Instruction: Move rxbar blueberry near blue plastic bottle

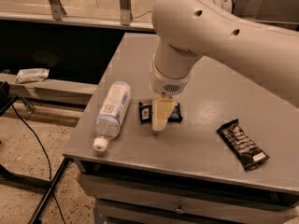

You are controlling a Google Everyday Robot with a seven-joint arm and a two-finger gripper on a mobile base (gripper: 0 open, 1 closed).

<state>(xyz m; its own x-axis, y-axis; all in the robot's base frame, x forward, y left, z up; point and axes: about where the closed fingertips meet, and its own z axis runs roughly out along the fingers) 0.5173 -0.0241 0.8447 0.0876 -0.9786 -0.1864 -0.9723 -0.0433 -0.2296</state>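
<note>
The rxbar blueberry (145,112), a small dark blue bar with a pale label patch, lies flat on the grey table (205,92), just right of the blue plastic bottle (112,110). The bottle is clear with a white cap and lies on its side near the table's left edge, cap toward the front. My gripper (161,118) hangs from the big white arm (210,31), directly over the middle of the bar and covering it there. I cannot tell whether it touches the bar.
A larger black-brown wrapped bar (242,144) lies at the table's front right. The table's front edge and left edge are close to the bottle. A crumpled white item (32,74) rests on a low beam at the left, beyond the table.
</note>
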